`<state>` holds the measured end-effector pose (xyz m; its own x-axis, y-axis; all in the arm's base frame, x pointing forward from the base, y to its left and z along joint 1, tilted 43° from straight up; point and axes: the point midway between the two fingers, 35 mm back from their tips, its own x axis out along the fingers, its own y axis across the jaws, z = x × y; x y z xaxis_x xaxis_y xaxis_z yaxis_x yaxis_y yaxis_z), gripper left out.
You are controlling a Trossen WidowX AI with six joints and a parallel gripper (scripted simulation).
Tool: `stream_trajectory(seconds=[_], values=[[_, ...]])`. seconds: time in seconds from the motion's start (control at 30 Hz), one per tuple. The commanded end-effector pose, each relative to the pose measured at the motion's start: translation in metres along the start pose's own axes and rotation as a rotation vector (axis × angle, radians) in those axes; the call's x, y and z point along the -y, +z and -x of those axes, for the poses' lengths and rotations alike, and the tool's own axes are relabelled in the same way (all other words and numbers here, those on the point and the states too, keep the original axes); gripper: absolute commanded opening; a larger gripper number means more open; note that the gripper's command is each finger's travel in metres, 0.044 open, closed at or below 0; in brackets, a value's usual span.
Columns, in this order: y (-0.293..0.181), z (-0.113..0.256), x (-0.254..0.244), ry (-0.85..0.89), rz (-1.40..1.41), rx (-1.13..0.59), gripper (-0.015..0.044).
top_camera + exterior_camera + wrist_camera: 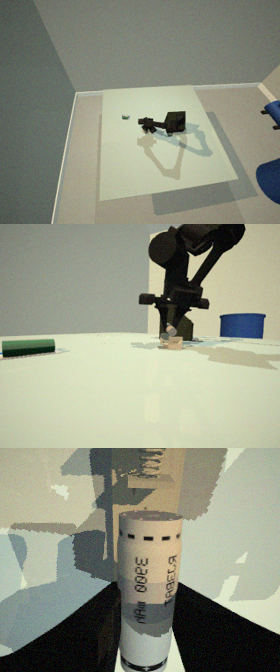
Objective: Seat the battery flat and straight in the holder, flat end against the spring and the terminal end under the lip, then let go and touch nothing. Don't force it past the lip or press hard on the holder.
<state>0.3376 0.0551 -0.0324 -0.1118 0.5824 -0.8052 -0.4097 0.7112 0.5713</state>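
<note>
My gripper [169, 326] [145, 591] is shut on the pale, printed battery [171, 329] [146, 568], with one finger on each side of it. The battery is in the air just above the small tan holder [175, 343] [150, 481], tilted in the exterior view. In the wrist view its flat end points up the picture toward the coil spring [151, 462], and the end with the plus marks is at the bottom, between the fingers. The battery hides much of the holder there, and the lip cannot be made out. The top view shows holder and battery too small to tell apart.
A green cylinder [125, 117] [29, 347] lies on a thin flat piece on the pale table [122, 169] [108, 396], well away from the holder. The dark arm base [176, 122] stands behind the holder. A blue round container [242, 326] is in the background.
</note>
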Motion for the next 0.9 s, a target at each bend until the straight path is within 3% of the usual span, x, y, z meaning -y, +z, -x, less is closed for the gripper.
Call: stream_trajectory(seconds=[0.0, 0.87], values=[[0.0004, -0.0014, 0.0019, -0.004, 0.003, -0.020, 0.0076], [0.0097, -0.0096, 0.0022, -0.003, 0.005, -0.174, 0.0076]])
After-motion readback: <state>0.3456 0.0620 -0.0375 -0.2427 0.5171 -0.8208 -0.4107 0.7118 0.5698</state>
